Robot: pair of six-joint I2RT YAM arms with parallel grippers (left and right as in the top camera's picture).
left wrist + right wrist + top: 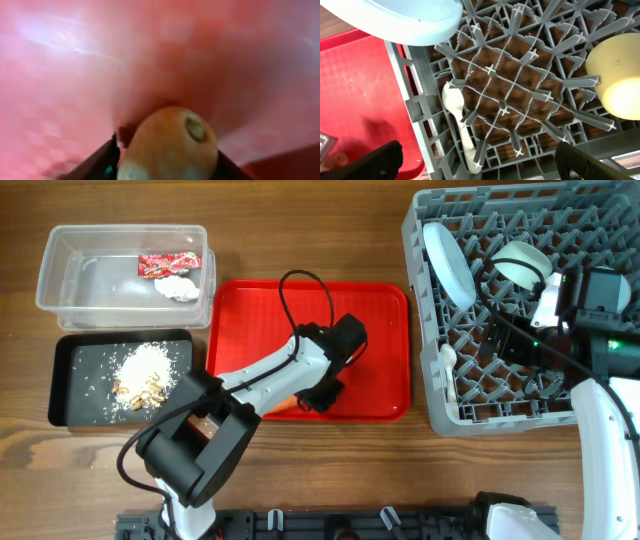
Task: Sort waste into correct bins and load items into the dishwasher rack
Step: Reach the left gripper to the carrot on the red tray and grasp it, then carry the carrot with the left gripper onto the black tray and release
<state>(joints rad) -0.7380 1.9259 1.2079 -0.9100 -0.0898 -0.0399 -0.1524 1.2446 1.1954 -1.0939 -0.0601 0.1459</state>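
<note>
While bent low over the lower edge of the red tray [385,310] at the centre of the overhead frame, straddles the carrot [170,147] with the left gripper [318,393], one dark finger [99,164] at the lower left of the wrist frame and the other at the lower right, both close against the orange body. Cannot tell through the blur whether clamped tight or merely touching. Sees the carrot lying on the red tray with its greenish stem end turned toward the wrist camera, and only a sliver of orange showing from under the arm in the overhead view. Finds the right gripper [480,162] at the right of the overhead frame, hanging above the grey rack [425,240], fingers spread wide at the two lower corners of its wrist frame, released and grasping nothing. Finds in the rack a light blue plate [450,265] standing on edge at the upper left, a pale yellow cup [615,75] to the plate's right, and a white spoon [460,125] lying along the left wall. Finds a red wrapper [170,264] and a white tissue [180,286] inside the clear tub [60,280] at the upper left of the overhead frame. Just below it, finds white crumbs [145,365] and brown scraps [140,390] on the black tray [70,405].
</note>
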